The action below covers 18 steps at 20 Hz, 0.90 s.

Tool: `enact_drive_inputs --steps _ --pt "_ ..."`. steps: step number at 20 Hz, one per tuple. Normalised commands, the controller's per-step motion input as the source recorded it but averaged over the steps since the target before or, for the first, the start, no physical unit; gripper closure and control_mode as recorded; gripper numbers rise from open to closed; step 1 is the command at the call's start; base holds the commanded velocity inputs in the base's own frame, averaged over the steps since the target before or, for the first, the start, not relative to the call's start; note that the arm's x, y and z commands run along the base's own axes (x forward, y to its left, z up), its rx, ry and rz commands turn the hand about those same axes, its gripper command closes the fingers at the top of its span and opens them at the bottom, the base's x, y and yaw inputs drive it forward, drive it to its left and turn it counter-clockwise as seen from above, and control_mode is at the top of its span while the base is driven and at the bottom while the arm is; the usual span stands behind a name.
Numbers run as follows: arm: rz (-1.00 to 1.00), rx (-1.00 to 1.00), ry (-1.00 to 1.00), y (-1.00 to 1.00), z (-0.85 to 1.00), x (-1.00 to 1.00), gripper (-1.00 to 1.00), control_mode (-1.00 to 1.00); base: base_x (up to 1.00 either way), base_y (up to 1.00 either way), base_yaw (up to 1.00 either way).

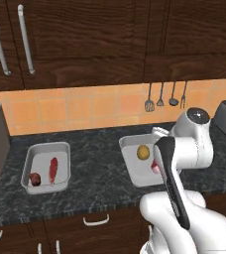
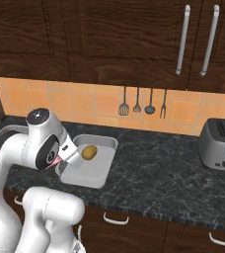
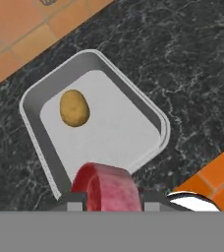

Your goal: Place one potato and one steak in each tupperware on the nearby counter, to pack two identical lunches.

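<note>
One steak (image 3: 106, 189) sits clamped in the tool (image 3: 107, 201), above the potato's (image 3: 74, 108) tupperware (image 3: 153, 118).

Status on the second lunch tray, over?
Hand shut on steak, above the right tupperware. Potato already inside it. Left tupperware holds steak and potato. Drop path looks clear.

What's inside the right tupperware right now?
Right tupperware holds one potato. The steak is clamped in the gripper above it; the floor beneath it is hidden.
</note>
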Motion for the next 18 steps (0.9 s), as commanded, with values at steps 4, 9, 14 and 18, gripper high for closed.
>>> enact_drive_inputs --steps 4,9,14,18 --pt "0.00 0.00 0.04 -0.41 -0.97 1.00 1.00 -1.00 0.00 0.00 0.00" --pt "0.00 -0.06 0.06 0.03 -0.43 1.00 1.00 -1.00 0.00 0.00 0.00" --pt "0.02 -0.01 0.03 -0.15 -0.22 0.94 1.00 -1.00 0.00 0.00 0.00" --pt "0.02 0.00 0.00 0.00 -0.33 0.00 1.00 -1.00 0.00 0.00 0.00"
